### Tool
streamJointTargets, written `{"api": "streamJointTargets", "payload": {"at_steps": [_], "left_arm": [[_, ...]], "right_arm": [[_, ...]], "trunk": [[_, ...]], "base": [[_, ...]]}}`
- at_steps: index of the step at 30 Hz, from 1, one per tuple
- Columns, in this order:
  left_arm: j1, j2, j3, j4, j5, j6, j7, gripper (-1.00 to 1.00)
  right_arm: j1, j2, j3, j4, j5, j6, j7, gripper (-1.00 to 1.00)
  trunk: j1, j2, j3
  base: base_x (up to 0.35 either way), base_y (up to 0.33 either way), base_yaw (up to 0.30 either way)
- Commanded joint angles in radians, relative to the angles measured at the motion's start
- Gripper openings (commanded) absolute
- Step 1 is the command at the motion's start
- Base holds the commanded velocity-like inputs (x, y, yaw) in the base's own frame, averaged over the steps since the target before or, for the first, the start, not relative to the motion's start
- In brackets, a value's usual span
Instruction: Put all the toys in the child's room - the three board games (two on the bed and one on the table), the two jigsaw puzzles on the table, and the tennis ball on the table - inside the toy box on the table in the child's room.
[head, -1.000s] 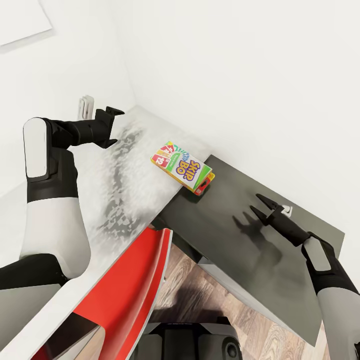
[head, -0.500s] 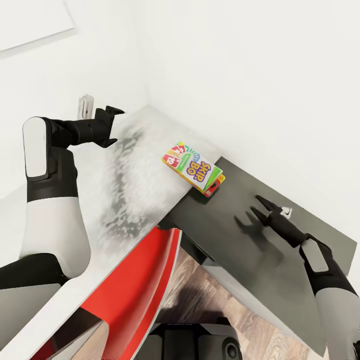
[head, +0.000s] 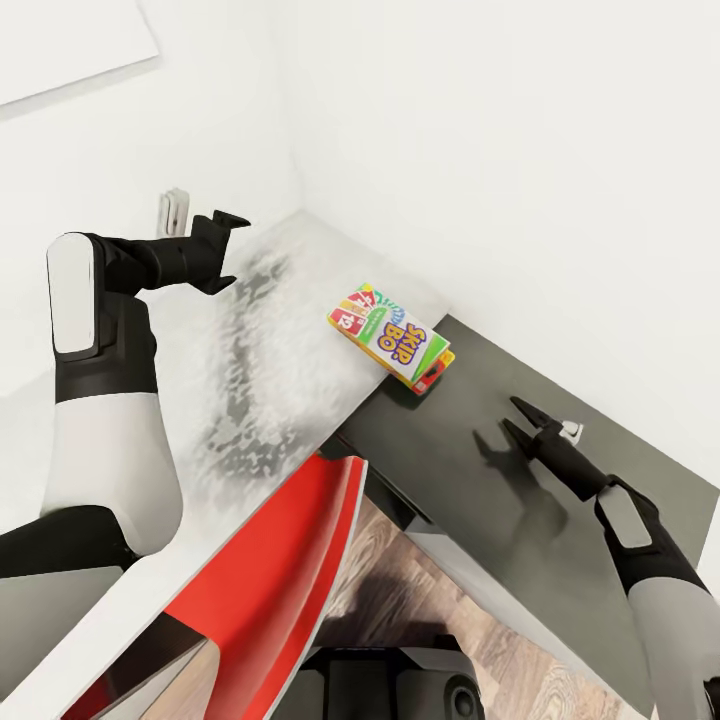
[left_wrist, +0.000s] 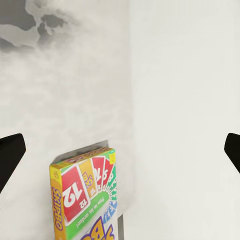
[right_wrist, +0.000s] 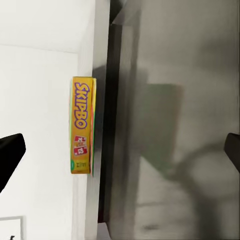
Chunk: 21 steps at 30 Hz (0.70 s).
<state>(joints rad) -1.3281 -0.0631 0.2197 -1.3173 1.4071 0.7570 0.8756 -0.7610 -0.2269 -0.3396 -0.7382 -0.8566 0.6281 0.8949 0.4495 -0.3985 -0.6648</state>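
— How do the jaws stand?

— Both sets are spread wide with nothing between them. The right gripper (head: 527, 421) hangs over a dark grey panel (head: 480, 480); the left gripper (head: 226, 250) hovers above the pale, mottled bed (head: 250, 340), off toward the corner of the room.

— Why empty and apart like that?

— I'd judge the robot is lining up for a pick, not carrying anything. In both wrist views the fingertips sit at the far edges of the picture, so each hand is ready to take something broad.

— And the thing to fetch?

— A card game box (head: 390, 337), the colourful Skip-Bo one, lies flat at the edge of the bed where it meets the dark panel, close to the white wall (head: 520, 150). One corner juts over the panel. The right wrist view shows its yellow side (right_wrist: 82, 125) edge-on, so that hand faces its thin side.

— Which hand is better placed?

— The right one looks nearer, though still well apart from the box.

— The toy box?

— I can't place it from here. A red, slanted thing (head: 270, 590) sits low, just in front of the robot.
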Motion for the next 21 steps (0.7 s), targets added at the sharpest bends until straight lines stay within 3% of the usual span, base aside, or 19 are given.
{"api": "streamJointTargets", "payload": {"at_steps": [1, 21], "left_arm": [[-0.001, -0.001, 0.003, -0.001, 0.009, 0.003, 0.010, 1.00], [-0.002, 0.003, 0.002, 0.000, 0.010, 0.004, 0.009, 1.00]], "right_arm": [[-0.001, 0.000, -0.001, 0.000, -0.004, 0.006, 0.001, 1.00], [0.000, 0.000, -0.001, 0.012, -0.003, -0.009, 0.001, 1.00]], "trunk": [[0.001, -0.002, -0.001], [0.001, -0.002, -0.001]], "base": [[0.000, 0.000, 0.014], [0.000, 0.000, 0.032]]}}
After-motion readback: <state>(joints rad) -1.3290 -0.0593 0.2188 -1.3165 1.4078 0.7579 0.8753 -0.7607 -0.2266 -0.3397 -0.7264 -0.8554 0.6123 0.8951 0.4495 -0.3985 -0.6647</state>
